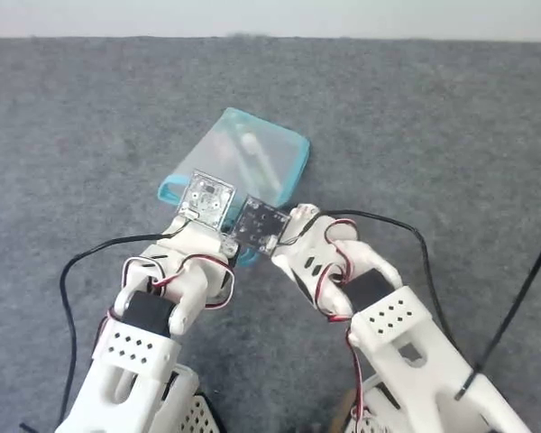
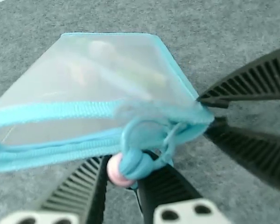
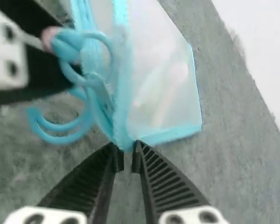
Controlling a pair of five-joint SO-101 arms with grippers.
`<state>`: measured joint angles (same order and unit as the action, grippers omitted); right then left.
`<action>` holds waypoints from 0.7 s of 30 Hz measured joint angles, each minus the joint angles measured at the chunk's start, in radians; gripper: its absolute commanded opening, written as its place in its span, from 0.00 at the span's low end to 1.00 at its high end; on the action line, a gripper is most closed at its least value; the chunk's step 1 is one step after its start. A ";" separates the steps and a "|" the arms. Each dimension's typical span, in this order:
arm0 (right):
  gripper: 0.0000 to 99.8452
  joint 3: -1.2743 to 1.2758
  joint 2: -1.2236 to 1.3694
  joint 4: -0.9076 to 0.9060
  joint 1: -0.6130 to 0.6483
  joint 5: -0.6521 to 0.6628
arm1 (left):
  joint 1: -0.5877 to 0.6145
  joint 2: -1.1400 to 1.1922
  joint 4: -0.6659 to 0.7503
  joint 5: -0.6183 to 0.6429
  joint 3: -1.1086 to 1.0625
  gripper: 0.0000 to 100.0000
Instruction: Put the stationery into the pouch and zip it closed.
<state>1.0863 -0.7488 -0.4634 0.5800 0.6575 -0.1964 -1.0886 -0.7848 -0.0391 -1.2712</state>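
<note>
A translucent pouch (image 1: 243, 158) with cyan trim lies mid-table, pale stationery (image 1: 255, 152) showing through its wall. In the left wrist view my left gripper (image 2: 126, 164) is shut on the zipper's cyan cord pull with its pink bead (image 2: 115, 170). The two cyan zipper bands (image 2: 60, 112) spread apart away from the pull. My right gripper (image 3: 127, 152) is shut on the pouch's cyan corner edge (image 3: 122, 140), also seen as the right gripper (image 2: 204, 111) beside the pull. In the high view both wrists cover the pouch's near edge.
Grey carpet-like cloth (image 1: 451, 117) covers the table on all sides of the pouch. Black cables (image 1: 68, 298) trail beside both arms near the front. A pale wall (image 1: 270, 16) borders the far edge.
</note>
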 measured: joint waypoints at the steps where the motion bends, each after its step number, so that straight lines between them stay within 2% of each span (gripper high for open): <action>1: 0.01 0.000 0.000 -0.012 -0.012 0.000 | 0.000 0.000 0.000 0.000 0.000 0.01; 10: 0.01 0.000 -0.049 -0.094 -0.061 -0.018 | 0.091 0.000 0.000 0.002 0.000 0.01; 16: 0.21 0.000 -0.137 -0.166 -0.003 -0.120 | 0.041 0.000 -0.034 0.003 0.000 0.01; 21: 0.19 0.000 -0.137 -0.206 0.009 -0.143 | 0.012 0.000 -0.110 0.003 0.037 0.01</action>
<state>1.0863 -0.8853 -0.6690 0.5892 0.5148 -0.1841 -1.0886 -0.8953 -0.0361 -1.2344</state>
